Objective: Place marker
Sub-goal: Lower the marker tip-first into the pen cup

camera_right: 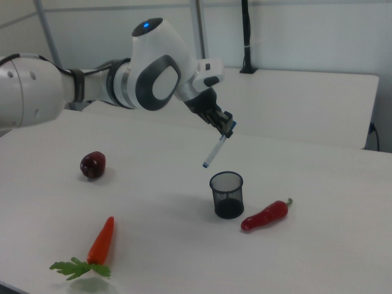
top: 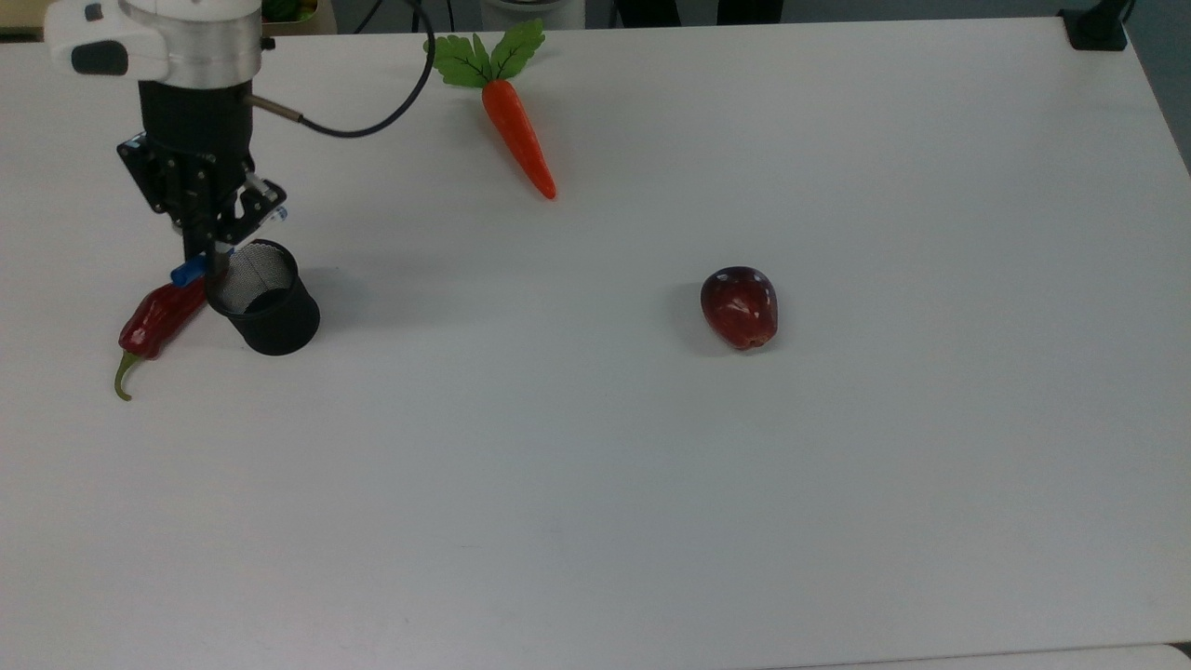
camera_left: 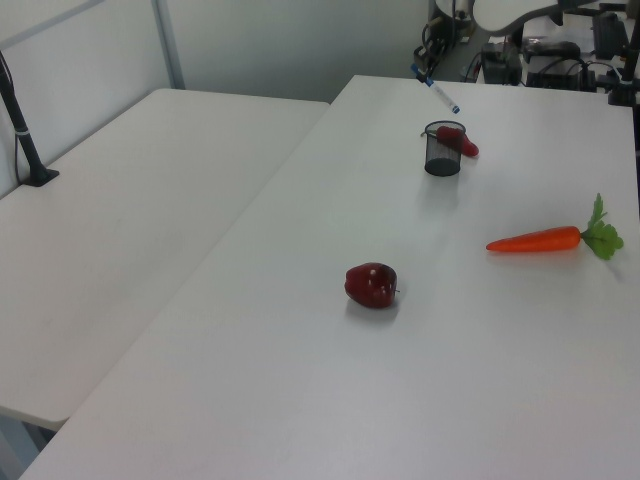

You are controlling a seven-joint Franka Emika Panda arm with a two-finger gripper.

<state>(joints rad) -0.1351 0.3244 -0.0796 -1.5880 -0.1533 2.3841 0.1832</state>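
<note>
Marker held aloft above the mesh cup.

My tool [camera_right: 225, 130] is clamped on the marker [camera_right: 214, 149], which hangs tilted in the air over the black mesh cup [camera_right: 226, 194]; no writing legible. On the table [top: 651, 465], top view: red chili [top: 158, 316] touching the cup at 9 o'clock, carrot [top: 516, 140] at 1 o'clock, apple [top: 740, 307] at 3 o'clock.

The slim white pen-shaped marker with blue cap and blue end [camera_right: 215, 146] hangs in the air, pinched near its upper end and tilted so its blue tip points down. In the right view that tip sits above and just left of a black mesh cup [camera_right: 226, 194], clear of the rim. From the top view, a blue end [top: 187, 273] pokes out beside the cup.
</note>
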